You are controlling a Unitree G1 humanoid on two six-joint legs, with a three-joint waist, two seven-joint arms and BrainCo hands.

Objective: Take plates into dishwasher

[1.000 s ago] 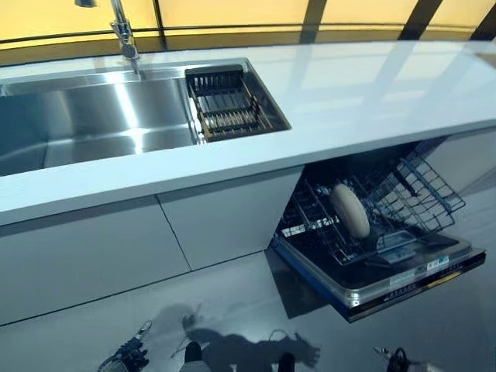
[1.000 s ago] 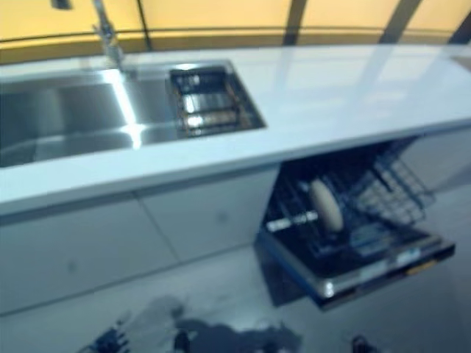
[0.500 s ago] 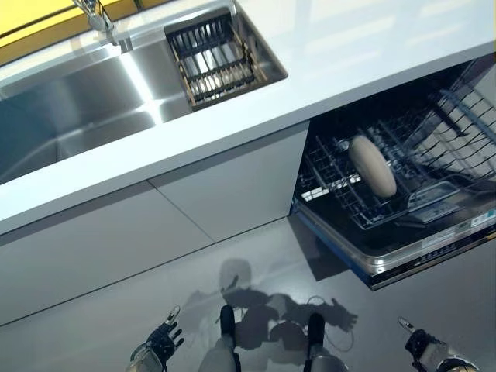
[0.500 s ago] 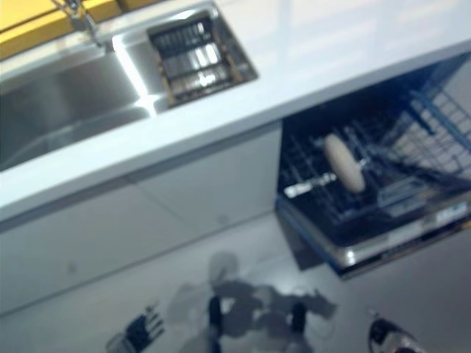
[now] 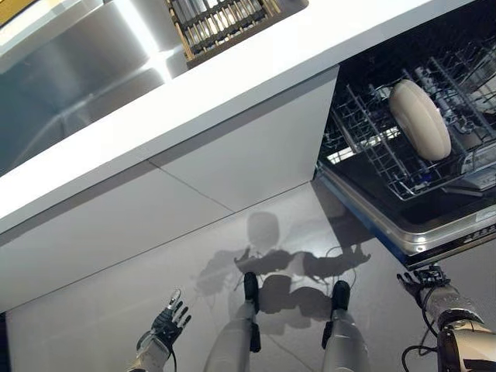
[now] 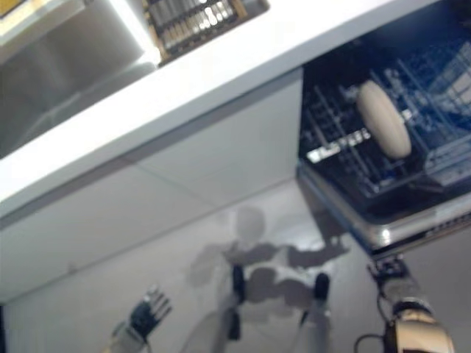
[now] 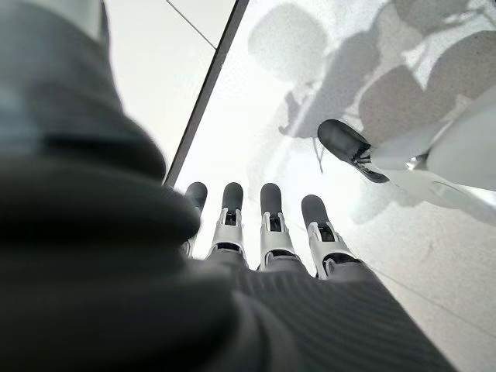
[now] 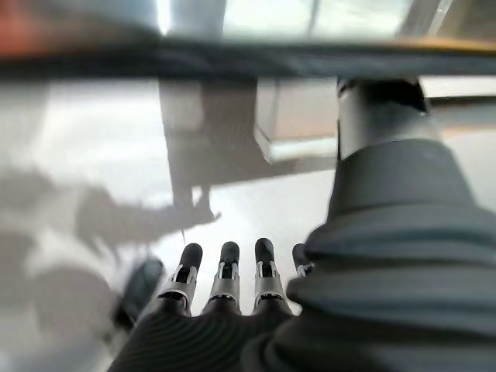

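A cream plate (image 5: 419,118) stands on edge in the lower rack (image 5: 372,155) of the open dishwasher at the right; it also shows in the right eye view (image 6: 383,119). My left hand (image 5: 166,325) hangs low at the lower left over the floor, fingers straight and empty, as its wrist view shows (image 7: 256,225). My right hand (image 5: 424,284) hangs low at the lower right, just in front of the dishwasher door's edge, fingers straight and empty (image 8: 225,279). Both hands are far below the plate.
A white counter (image 5: 232,77) runs across the top with a steel sink (image 5: 70,85) and a dark drain rack (image 5: 221,19) set in it. White cabinet fronts (image 5: 194,178) stand below. The open dishwasher door (image 5: 418,240) juts out at the right over the grey floor.
The camera has tilted further down, so counter and dishwasher have shifted up and both hands show more fully at the bottom. The plate stays in the rack.
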